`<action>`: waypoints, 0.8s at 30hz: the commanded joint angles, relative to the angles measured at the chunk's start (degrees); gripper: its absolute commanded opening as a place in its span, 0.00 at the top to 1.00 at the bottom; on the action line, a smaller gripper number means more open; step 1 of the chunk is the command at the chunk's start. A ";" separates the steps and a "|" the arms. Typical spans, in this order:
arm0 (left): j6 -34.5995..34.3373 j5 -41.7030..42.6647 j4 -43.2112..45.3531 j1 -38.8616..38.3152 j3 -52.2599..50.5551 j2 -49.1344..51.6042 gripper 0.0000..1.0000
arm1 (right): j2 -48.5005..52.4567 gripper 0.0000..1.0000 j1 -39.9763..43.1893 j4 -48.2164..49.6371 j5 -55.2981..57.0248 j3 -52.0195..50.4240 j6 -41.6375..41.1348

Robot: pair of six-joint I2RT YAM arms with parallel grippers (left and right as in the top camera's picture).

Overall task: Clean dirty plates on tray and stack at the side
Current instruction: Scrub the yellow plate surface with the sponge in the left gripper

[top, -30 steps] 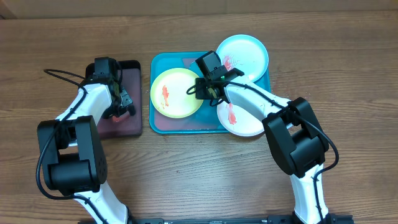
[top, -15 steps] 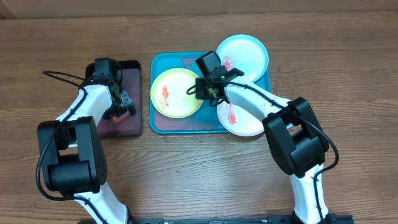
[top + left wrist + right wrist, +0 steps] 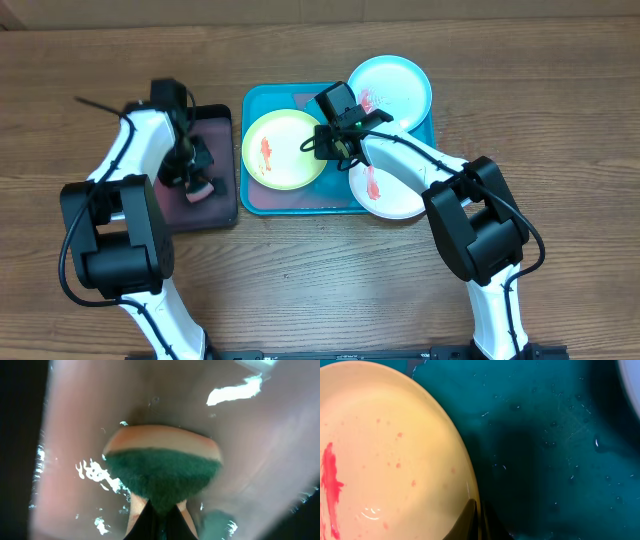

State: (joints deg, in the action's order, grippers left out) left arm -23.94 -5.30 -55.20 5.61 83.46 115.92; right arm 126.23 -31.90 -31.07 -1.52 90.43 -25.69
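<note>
The turquoise tray [image 3: 262, 197] holds the yellow-green plate [image 3: 282, 150] with a red smear. The light blue plate [image 3: 392, 90] rests on its back right rim and the white plate [image 3: 390, 190] on its front right rim, both smeared red. My right gripper [image 3: 322, 140] is shut on the right rim of the yellow-green plate [image 3: 390, 455], fingers [image 3: 475, 520] pinching its edge. My left gripper [image 3: 196, 182] is shut on a green-and-tan sponge [image 3: 162, 467] held over the pinkish inside of the black tray [image 3: 222, 205].
The black tray stands left of the turquoise tray on the wooden table [image 3: 330, 280]. Its wet pinkish floor [image 3: 260, 450] fills the left wrist view. A cable [image 3: 100, 105] loops off my left arm.
My left gripper has lifted with the sponge. The black tray has slid slightly forward. The right arm and the plates have not moved.
</note>
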 commanded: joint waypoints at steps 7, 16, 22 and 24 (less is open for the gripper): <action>7.37 -2.93 -9.92 -0.39 20.04 -0.13 0.96 | 1.60 0.96 1.86 -0.79 -7.08 0.42 0.59; 17.57 10.12 -11.82 -0.63 20.44 -0.11 0.96 | 1.60 0.96 3.91 -0.74 -13.09 0.42 3.39; 17.88 13.66 -9.29 -6.32 20.41 0.44 0.96 | 1.60 0.96 3.93 -1.88 -13.60 0.39 3.37; 14.64 11.37 -7.39 -8.96 20.41 1.27 0.96 | 1.60 0.96 3.93 -2.69 -13.60 0.39 3.37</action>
State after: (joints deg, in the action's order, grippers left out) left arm -7.90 5.04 -64.45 1.28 102.74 116.16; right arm 126.61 -28.12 -32.60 -13.37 90.43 -23.22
